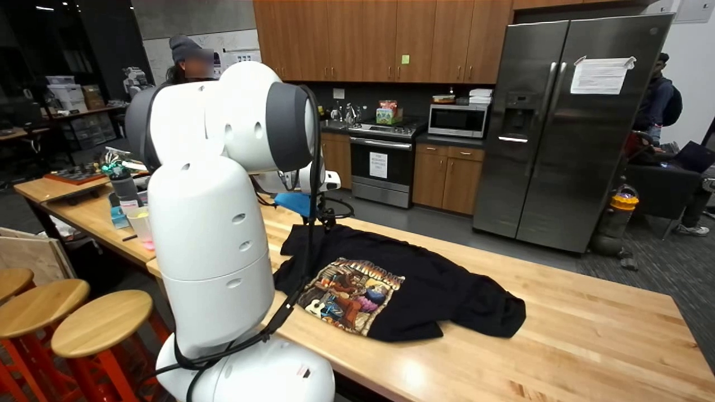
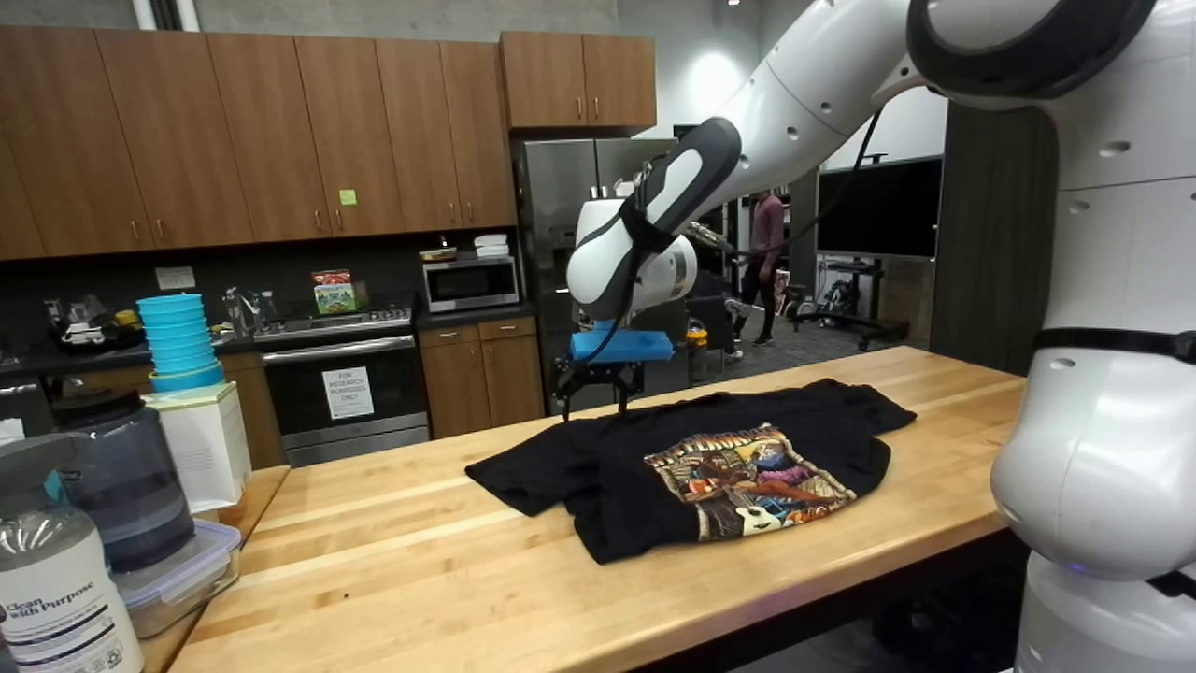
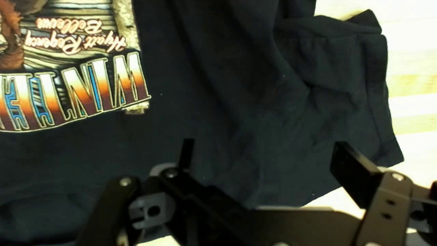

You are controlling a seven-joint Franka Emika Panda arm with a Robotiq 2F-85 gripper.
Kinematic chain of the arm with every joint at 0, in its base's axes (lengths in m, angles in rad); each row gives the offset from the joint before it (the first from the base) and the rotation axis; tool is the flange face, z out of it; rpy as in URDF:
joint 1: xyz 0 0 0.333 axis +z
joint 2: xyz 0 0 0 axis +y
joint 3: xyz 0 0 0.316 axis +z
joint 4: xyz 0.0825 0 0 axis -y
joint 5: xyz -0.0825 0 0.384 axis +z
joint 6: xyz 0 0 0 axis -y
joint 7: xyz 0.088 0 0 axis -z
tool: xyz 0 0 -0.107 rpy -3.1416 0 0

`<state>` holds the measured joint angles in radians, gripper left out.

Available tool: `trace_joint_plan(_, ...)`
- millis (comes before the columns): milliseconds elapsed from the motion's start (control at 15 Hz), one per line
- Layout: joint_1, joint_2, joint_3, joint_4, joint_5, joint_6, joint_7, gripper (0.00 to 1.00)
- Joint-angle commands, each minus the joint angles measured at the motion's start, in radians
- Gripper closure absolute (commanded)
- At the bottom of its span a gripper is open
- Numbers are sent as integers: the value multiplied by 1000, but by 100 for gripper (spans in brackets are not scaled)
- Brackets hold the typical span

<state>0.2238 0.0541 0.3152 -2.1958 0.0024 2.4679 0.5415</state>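
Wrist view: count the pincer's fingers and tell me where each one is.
2. One finger stands left of the picture's middle, black shirt behind it; the other finger is farther right, where the shirt's edge shows behind it. Neither tip is hidden.

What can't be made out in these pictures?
Rest of the print: cut off by the wrist view's left and top edges.
Face under the grey beanie: blurred in an exterior view.
Paper on the fridge: text too small in an exterior view.
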Motion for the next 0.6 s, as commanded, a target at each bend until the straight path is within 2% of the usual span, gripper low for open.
trace_joint_plan(0, 11, 56, -50, 59, -16, -39, -4, 0)
trace_joint_plan(533, 23, 161, -115, 143, -14, -106, -30, 0)
